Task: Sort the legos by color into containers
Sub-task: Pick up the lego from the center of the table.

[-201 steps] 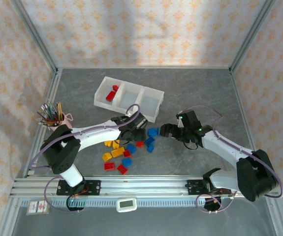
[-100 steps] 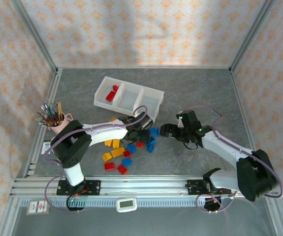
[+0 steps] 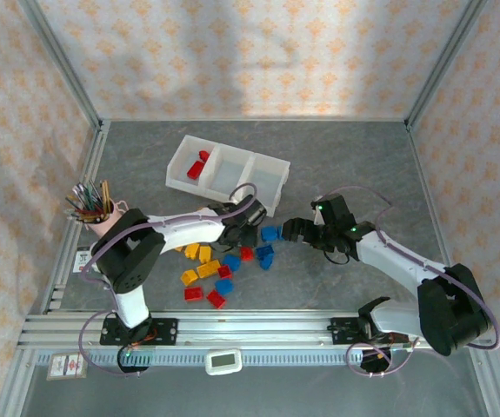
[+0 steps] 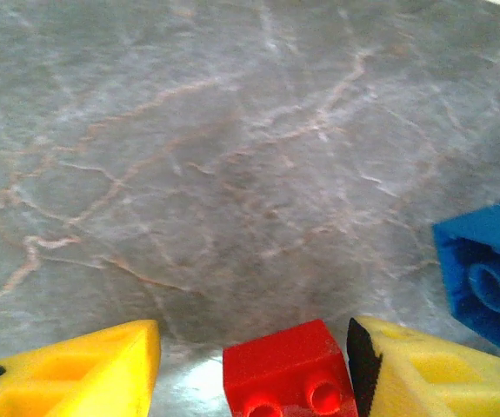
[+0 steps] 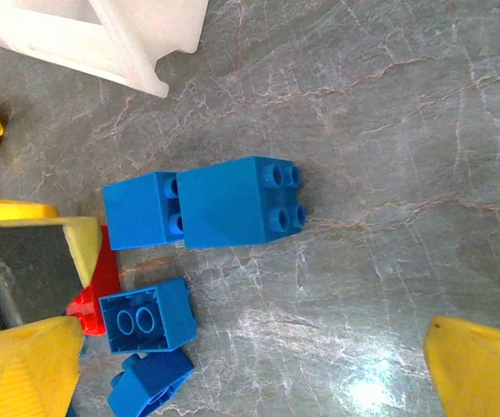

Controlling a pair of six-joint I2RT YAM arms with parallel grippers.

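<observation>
The containers (image 3: 178, 163) sit at the back of the table (image 3: 354, 156). Two legos (image 3: 196, 168) lie in the left bin. The other legos (image 3: 208, 268) lie in a bunch in front of the containers. A cup of pencils (image 3: 102, 213) stands to the left of the bunch, near the table's left edge.

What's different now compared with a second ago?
The left gripper pushed out toward the blue legos, then pulled back toward the containers, open. The right gripper, the pile of legos and the red ones in the containers stayed put.
</observation>
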